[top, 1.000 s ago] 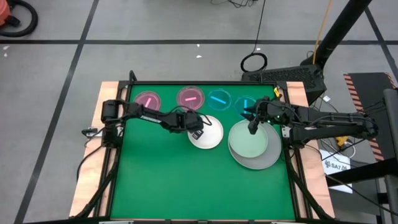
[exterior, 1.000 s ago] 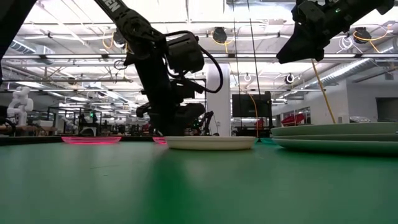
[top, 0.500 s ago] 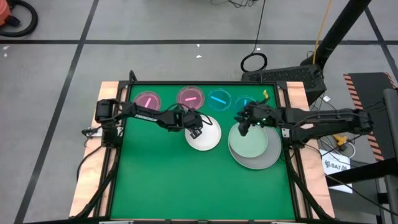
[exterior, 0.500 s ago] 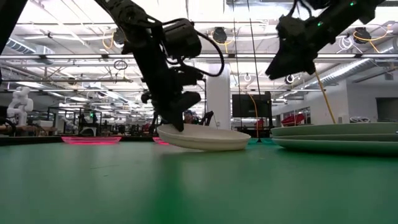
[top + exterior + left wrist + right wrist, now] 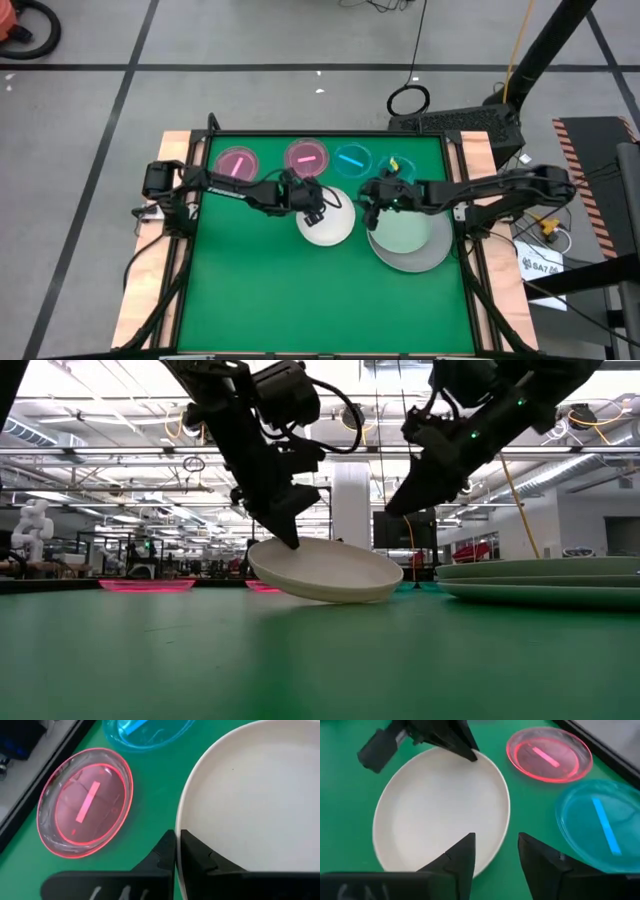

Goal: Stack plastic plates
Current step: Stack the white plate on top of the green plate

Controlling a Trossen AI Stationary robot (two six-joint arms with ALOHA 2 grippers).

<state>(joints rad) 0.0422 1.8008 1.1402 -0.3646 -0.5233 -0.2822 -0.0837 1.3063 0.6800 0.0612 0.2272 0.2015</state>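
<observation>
A white plate (image 5: 328,226) lies mid-table, tipped, also in the low view (image 5: 330,572). My left gripper (image 5: 314,205) is shut on its rim. To its right stands a stack of larger plates (image 5: 405,238) with a pale green one on top, also in the low view (image 5: 545,578). My right gripper (image 5: 372,205) hangs open in the air between the white plate and the stack, its fingers (image 5: 462,857) over the plate's right edge. Two pink plates (image 5: 237,162) (image 5: 306,156) and two blue ones (image 5: 352,160) (image 5: 398,166) lie flat along the far edge. My left gripper pinches the white plate's rim (image 5: 181,822) on its far left side, one finger above the plate's inside and one outside. The fingers come slanting down from the table's left. The held side (image 5: 262,552) is lifted; the opposite edge (image 5: 375,594) seems to rest on the table.
The green mat (image 5: 280,290) is bare across its near half. The table's raised frame (image 5: 470,250) runs close beside the stack on the right. The right blue plate is partly hidden by my right arm.
My left gripper has risen with the white plate's far left rim; the plate has tipped from flat to slanted, its right edge staying low. My right gripper has gone from over the stack toward the table's left, nearing the white plate, and come lower.
</observation>
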